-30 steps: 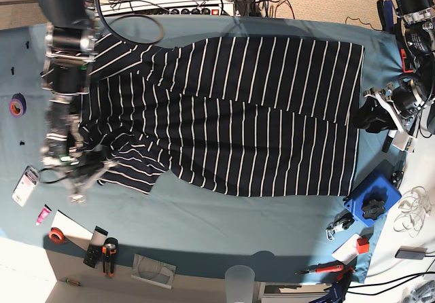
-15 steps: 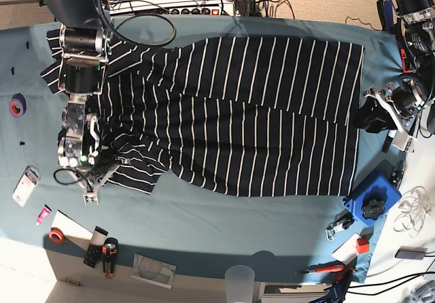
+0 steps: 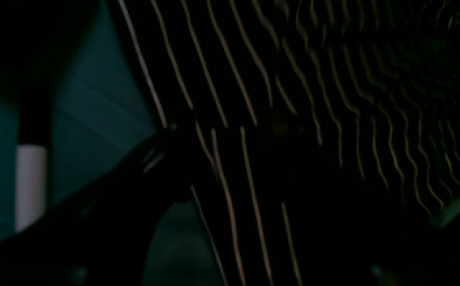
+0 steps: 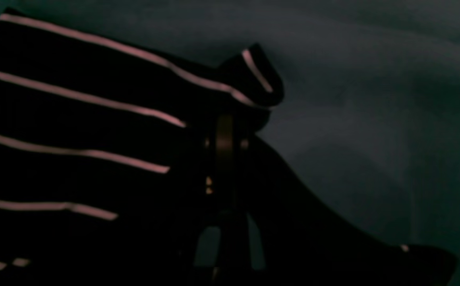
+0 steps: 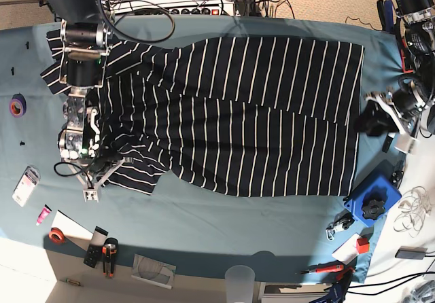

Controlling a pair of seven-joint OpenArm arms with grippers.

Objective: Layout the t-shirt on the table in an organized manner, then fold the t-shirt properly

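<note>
The right claw [image 5: 92,181] has shifted slightly, clamped on the shirt's [image 5: 258,113] sleeve; the left claw's [image 5: 380,113] state is unclear above the counter [image 5: 224,228].

I count one t-shirt [image 5: 231,113] spread on one table [image 5: 224,221], and two arms over it, one at each end of the shirt. Off the shirt's left end I see two tape rolls, a purple one [image 5: 17,104] and an orange one [image 5: 57,235], plus one pink marker [image 5: 43,214] and one small packet [image 5: 26,185]. Below the shirt I make out one clear cup [image 5: 240,278], and off its right corner one blue block [image 5: 372,198].
</note>
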